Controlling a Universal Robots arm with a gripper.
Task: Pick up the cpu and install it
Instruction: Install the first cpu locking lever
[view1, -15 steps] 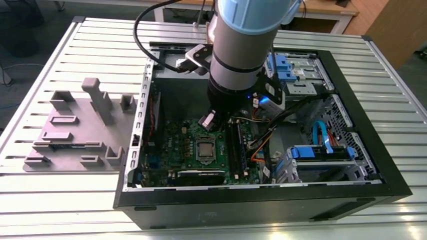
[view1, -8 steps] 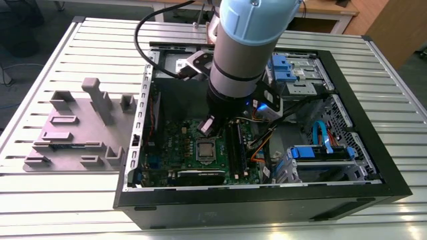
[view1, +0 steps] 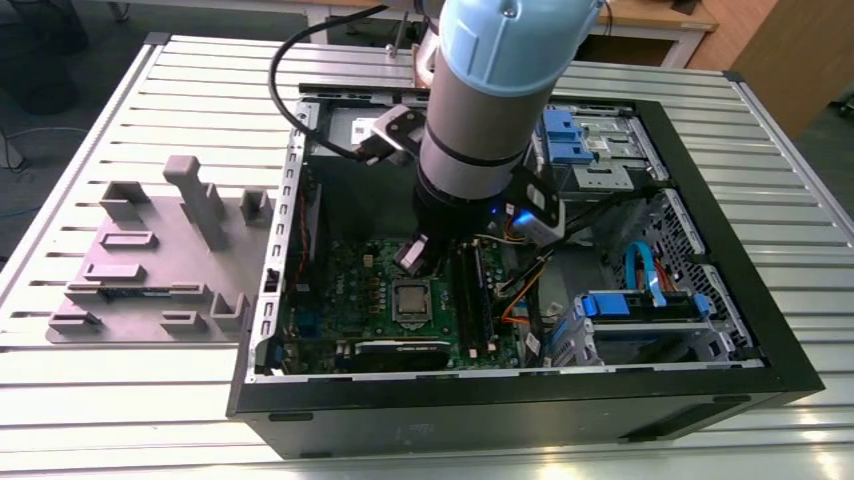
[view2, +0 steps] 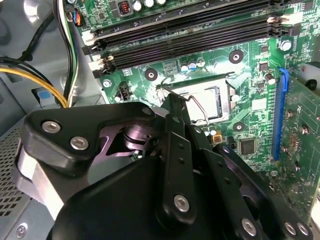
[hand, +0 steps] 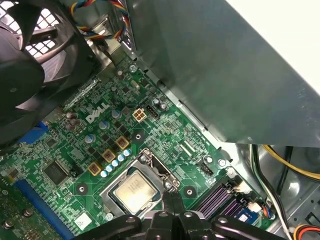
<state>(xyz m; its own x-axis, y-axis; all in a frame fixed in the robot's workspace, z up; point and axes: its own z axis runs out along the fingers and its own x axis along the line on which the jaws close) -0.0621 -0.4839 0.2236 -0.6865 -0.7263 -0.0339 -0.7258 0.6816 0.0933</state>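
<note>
Your gripper (hand: 172, 200) hung inside the open computer case (view1: 747, 330), fingers pressed together with nothing between them that you could see. The cpu (hand: 134, 189) lay flat in the socket (hand: 150, 160) on the green motherboard (hand: 65, 150), just beside the fingertips and below them. It was square, so no long axis to mind. The memory slots (view2: 190, 35) ran close beside the socket; the case wall (hand: 225, 75) stood near.

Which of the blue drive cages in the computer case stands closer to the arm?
The upper blue drive cage, at the case's far corner, right beside the arm. The other blue cage sits apart, toward the exterior view's lower right.
</note>
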